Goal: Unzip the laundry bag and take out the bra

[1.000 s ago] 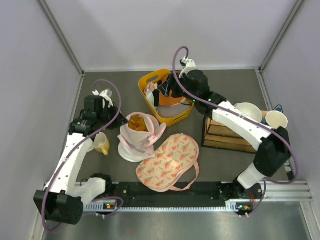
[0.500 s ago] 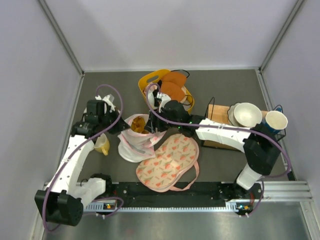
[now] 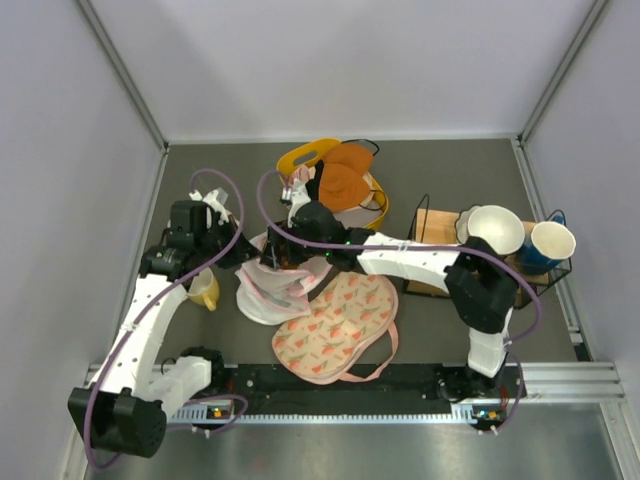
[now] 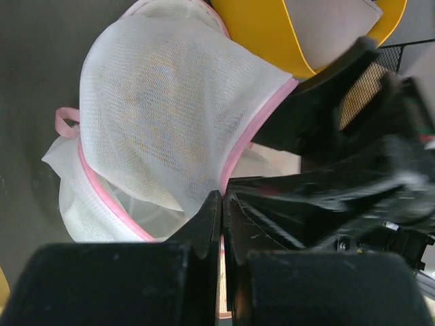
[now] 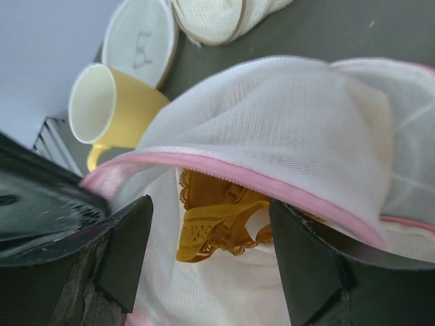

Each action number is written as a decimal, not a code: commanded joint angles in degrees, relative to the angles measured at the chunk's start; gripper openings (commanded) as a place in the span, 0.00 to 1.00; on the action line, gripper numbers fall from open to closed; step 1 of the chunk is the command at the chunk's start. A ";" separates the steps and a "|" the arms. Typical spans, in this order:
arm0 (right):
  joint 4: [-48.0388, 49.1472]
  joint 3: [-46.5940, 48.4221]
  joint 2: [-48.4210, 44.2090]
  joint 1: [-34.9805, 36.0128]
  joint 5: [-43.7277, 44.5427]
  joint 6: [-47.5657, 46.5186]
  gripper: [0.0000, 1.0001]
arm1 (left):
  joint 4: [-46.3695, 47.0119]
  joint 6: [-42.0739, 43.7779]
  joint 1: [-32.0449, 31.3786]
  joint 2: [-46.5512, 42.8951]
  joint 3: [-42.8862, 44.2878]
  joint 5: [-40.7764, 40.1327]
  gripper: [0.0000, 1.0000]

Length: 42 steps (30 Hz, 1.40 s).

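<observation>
Swung off yellow basket (image 3: 300, 158), my right gripper (image 5: 209, 214) gapes before mustard lace bra (image 5: 204, 234); left gripper (image 4: 222, 204) pinches pink-zippered mesh laundry bag (image 4: 163, 102).

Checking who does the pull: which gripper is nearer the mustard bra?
Right. The right gripper stands open at the laundry bag's mouth, facing the bra; the left gripper pinches its pink edge.

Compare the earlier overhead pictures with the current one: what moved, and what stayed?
The right gripper swung from the yellow basket at the back to the laundry bag, now open at its mouth facing the bra. The left gripper stayed shut on the bag's pink edge; pouch and mug unmoved.
</observation>
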 commanded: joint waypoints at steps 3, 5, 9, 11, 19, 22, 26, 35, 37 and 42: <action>2.60 3.07 7.13 2.04 3.49 2.56 0.70 | 0.70 -0.53 0.26 -1.67 2.40 1.14 0.00; 2.70 3.69 8.71 2.13 3.49 2.65 0.68 | 0.69 -0.62 0.26 -1.76 2.05 1.31 0.00; 2.17 3.43 6.09 1.52 1.04 1.60 0.18 | 1.05 -1.41 0.26 -2.02 1.61 2.89 0.00; 2.43 2.20 1.81 0.99 1.21 1.51 0.00 | 1.31 -1.85 0.26 -2.28 1.52 1.93 0.00; 5.33 -5.01 -13.77 0.55 -0.02 0.28 0.00 | 1.92 -3.43 1.40 -2.11 0.82 1.67 0.00; 6.12 -6.42 -18.59 0.55 0.06 -0.07 0.00 | 2.10 -3.52 1.75 -2.20 0.47 1.23 0.00; 5.77 -5.98 -22.04 0.55 0.76 -1.04 0.00 | 1.14 -2.91 2.01 -1.58 0.38 0.00 0.00; 4.72 3.32 -27.14 0.03 6.56 -7.18 0.00 | 3.24 -2.64 2.36 -0.97 -3.22 0.60 0.00; 4.19 5.70 -27.14 -0.94 6.65 -8.42 0.00 | 3.86 -2.91 2.45 -1.14 -4.01 1.40 0.00; 4.19 12.64 -26.26 -4.19 6.65 -8.95 0.00 | 4.39 -2.91 2.54 -0.70 -4.80 1.40 0.00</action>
